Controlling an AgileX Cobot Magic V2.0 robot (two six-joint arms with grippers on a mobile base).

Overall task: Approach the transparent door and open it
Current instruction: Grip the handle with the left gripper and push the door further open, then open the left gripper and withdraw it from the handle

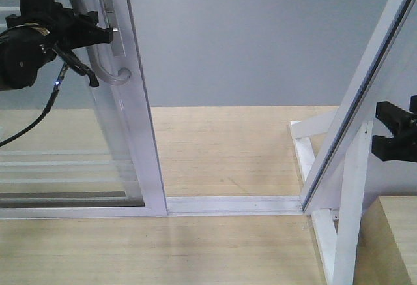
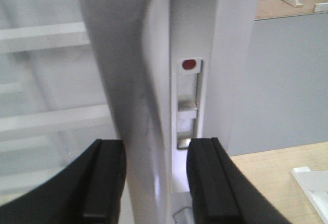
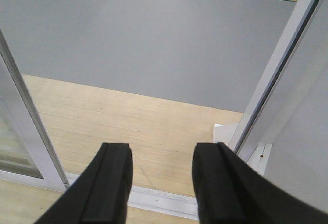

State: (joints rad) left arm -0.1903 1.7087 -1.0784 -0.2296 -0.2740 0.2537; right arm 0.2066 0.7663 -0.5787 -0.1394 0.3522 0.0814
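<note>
The grey pull handle (image 2: 130,80) of the transparent door (image 1: 133,135) is straddled by the left gripper (image 2: 154,183) — its fingers are open around it. The right gripper (image 3: 161,183) is kept spread, well apart from the door.

The transparent door (image 1: 78,122) stood at the left, its handle (image 1: 112,37) on the stile nearest the opening. The left gripper (image 1: 98,53) sat around the handle. Across the floor track (image 1: 234,205), the right gripper (image 1: 394,132) hung beside a leaning panel (image 1: 358,96).

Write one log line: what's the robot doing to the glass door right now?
left gripper: around grey handle | transparent door: partly open | right gripper: open, idle
</note>
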